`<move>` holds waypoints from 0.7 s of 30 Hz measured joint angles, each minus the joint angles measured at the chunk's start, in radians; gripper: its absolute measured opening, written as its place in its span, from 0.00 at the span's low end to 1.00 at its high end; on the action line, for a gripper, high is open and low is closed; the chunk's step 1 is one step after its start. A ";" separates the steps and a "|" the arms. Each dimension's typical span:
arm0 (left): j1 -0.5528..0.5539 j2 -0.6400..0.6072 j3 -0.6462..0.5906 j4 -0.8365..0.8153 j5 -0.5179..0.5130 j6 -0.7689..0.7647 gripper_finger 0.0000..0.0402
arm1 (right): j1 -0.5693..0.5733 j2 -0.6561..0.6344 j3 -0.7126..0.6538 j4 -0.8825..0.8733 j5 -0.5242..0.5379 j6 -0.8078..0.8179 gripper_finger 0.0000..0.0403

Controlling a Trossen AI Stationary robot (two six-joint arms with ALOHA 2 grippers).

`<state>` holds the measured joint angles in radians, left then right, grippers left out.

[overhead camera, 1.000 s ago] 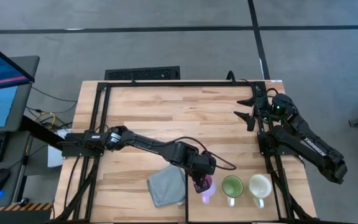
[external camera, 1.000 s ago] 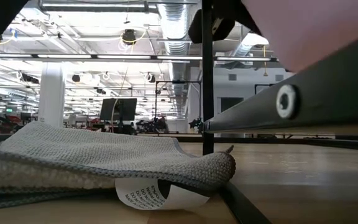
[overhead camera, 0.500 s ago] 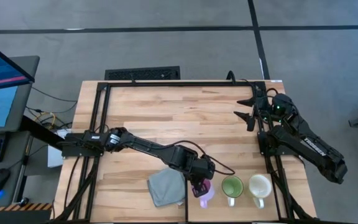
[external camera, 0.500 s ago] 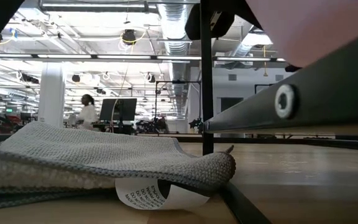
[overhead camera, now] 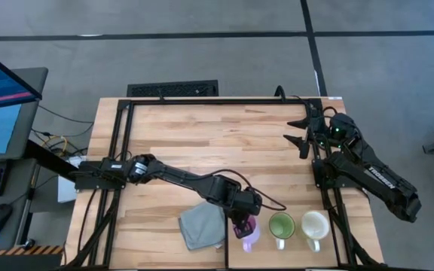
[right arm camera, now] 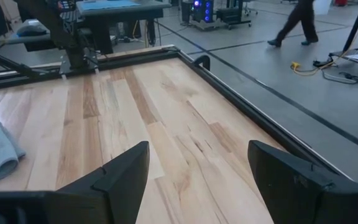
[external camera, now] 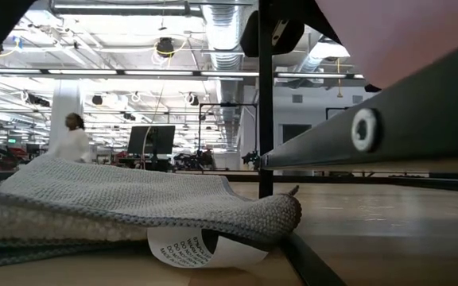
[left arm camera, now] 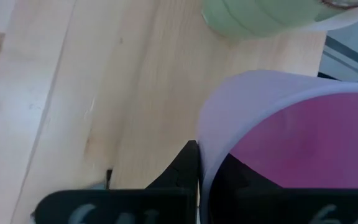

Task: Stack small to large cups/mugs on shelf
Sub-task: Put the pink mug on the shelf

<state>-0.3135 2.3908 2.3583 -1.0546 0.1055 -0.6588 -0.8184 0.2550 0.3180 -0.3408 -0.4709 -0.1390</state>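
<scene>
Three mugs stand in a row near the table's front edge: a lilac mug [overhead camera: 250,235], a green mug [overhead camera: 281,225] and a cream mug [overhead camera: 315,224]. My left gripper [overhead camera: 241,224] reaches in from the left and is shut on the lilac mug [left arm camera: 291,124], beside the green mug [left arm camera: 253,15]. My right gripper [overhead camera: 301,134] waits open at the far right, above the bare wood [right arm camera: 166,112]. The shelf is out of view. My left gripper holds the lilac mug by its wall at the rim [left arm camera: 205,155], on the side away from the green mug. One finger [left arm camera: 241,182] is inside the mug and the other finger [left arm camera: 184,171] outside. The fingers slant down from above. Whether the base touches the table, I cannot tell.
A grey cloth [overhead camera: 202,226] lies just left of the lilac mug, with a paper tag under its edge [external camera: 201,248]. Black frame rails [overhead camera: 224,100] run around the table. The wooden middle and far part of the table is bare.
</scene>
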 joint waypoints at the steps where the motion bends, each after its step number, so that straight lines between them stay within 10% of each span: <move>1: 0.001 0.001 0.000 -0.003 0.010 0.000 0.00 | 0.000 0.000 0.000 0.000 0.000 0.000 0.74; 21: 0.004 0.002 0.000 0.010 0.041 -0.001 0.00 | 0.000 0.000 0.000 0.000 0.000 0.000 0.74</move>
<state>-0.3092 2.3932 2.3580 -1.0443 0.1463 -0.6597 -0.8181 0.2550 0.3180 -0.3405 -0.4709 -0.1394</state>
